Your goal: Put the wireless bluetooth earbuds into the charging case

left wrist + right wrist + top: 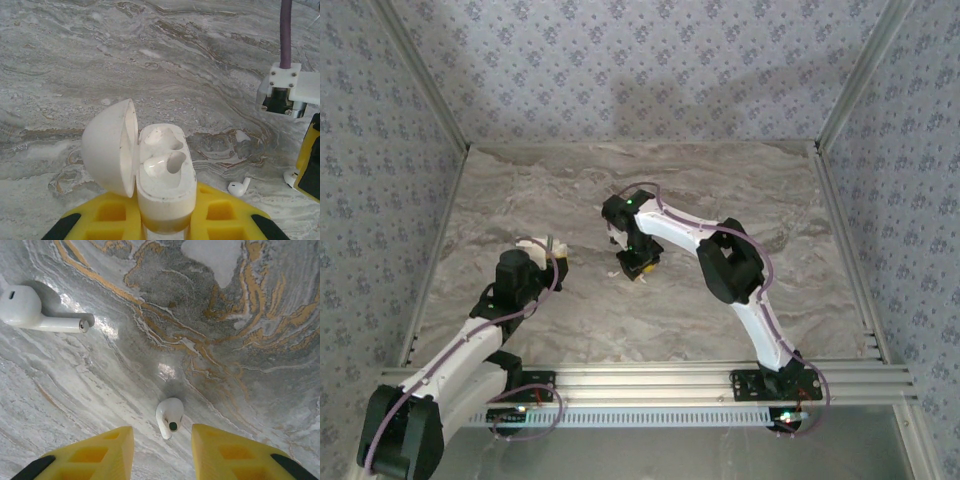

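Parted right jaws, 1 earbud (169, 421) lying between

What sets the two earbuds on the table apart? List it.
The near earbud lies between the right hand's open fingers; the far earbud lies outside them. The far earbud shows its whole stem sideways; the near earbud's stem looks foreshortened. Both are white, on the marble table.

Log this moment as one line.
left gripper: shut on charging case, case open and empty | right gripper: open, above first earbud on table | second earbud: loose on table
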{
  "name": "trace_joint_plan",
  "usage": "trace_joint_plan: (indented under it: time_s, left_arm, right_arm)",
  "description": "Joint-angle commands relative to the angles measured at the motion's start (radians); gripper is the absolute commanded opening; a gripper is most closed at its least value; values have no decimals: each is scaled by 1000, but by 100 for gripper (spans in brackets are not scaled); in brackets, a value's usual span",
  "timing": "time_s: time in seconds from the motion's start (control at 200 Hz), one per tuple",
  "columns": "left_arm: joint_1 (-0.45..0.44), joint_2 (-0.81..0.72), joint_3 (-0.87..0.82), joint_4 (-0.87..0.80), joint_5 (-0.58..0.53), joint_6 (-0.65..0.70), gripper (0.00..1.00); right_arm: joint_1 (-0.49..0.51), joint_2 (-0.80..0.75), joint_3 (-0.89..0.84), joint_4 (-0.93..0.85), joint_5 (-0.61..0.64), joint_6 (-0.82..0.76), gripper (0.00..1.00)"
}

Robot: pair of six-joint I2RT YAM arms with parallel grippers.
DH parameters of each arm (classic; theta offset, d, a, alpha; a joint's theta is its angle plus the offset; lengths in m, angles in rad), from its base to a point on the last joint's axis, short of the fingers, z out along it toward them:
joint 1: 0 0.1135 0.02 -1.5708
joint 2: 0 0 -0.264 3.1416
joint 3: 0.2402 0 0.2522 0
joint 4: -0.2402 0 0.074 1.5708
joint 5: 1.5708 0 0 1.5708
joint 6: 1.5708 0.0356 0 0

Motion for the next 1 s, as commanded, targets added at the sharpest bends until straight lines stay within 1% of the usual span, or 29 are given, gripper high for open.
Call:
trace_joint_plan:
  time_s: [0.0, 0.22, 0.4, 0.57, 0.745, 0.994]
  left_arm:
    - [3, -2, 15, 14, -5, 7, 15]
    - [3, -1, 15, 14, -3, 6, 15]
    - [3, -4, 11, 24, 9, 8, 15]
    - [3, -5, 11, 23, 10, 10, 15]
    - [3, -16, 3, 33, 24, 13, 15]
    - [4, -28, -3, 32, 26, 19, 15]
  right_arm:
    - [4, 32, 24, -14, -20, -9, 35]
    - [-2, 42, 17, -9, -21, -8, 33]
    - [-7, 44, 4, 20, -21, -5, 29]
    - [-14, 46, -4, 36, -22, 0, 29]
    - [-18, 38, -18, 47, -19, 2, 24]
    - [-18, -11, -71, 78, -16, 15, 20]
